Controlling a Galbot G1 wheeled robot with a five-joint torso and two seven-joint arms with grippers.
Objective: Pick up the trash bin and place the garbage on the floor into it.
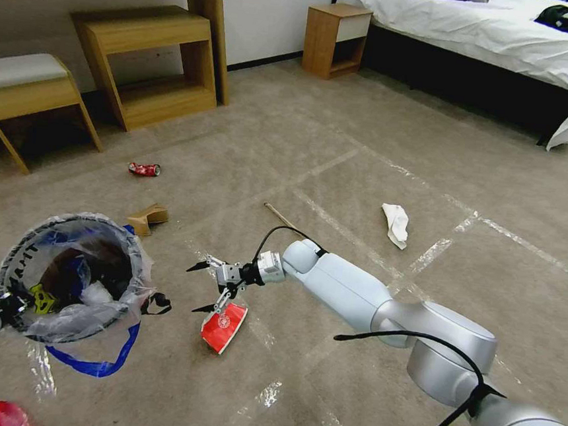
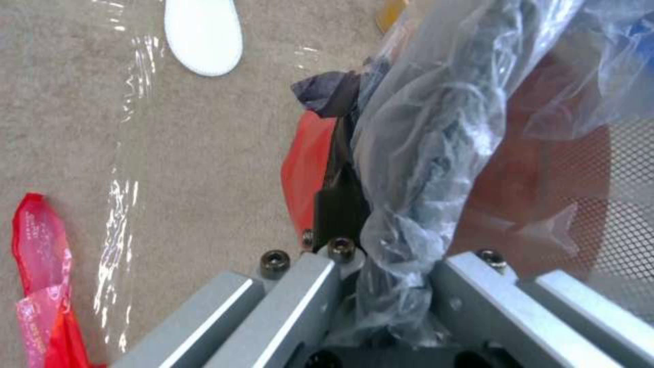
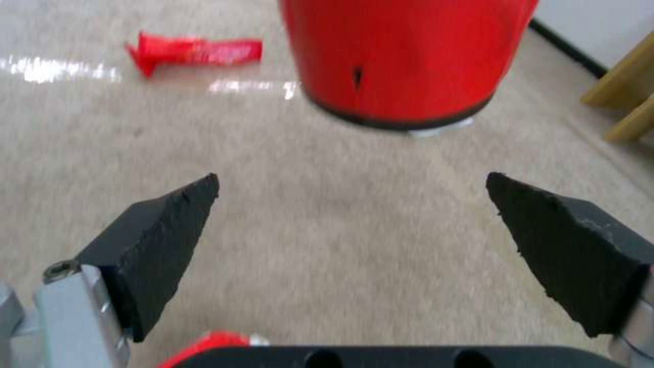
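The trash bin [image 1: 73, 274], red with a clear crinkly bag, hangs off the floor [image 1: 342, 158] at the left, and my left gripper [image 1: 7, 305] is shut on its rim. In the left wrist view that gripper [image 2: 381, 214] pinches rim and bag. My right gripper [image 1: 192, 289] is open just above the carpet, beside a flattened red cup [image 1: 224, 327]. Its wrist view shows the open gripper [image 3: 352, 179] with the bin's red wall [image 3: 402, 56] ahead. Garbage lies around: a crushed red can [image 1: 144, 169], cardboard [image 1: 147, 218], a wooden stick [image 1: 280, 216] and a white tissue [image 1: 396, 223].
A red wrapper [image 1: 11, 414] lies near the bin, also the red wrapper [image 2: 41, 286] and a white insole [image 2: 204, 33]. Wooden desk, shelf [image 1: 151, 62] and stool [image 1: 23, 91] stand at the back left, a nightstand [image 1: 336, 38] and bed [image 1: 498, 39] at the back right.
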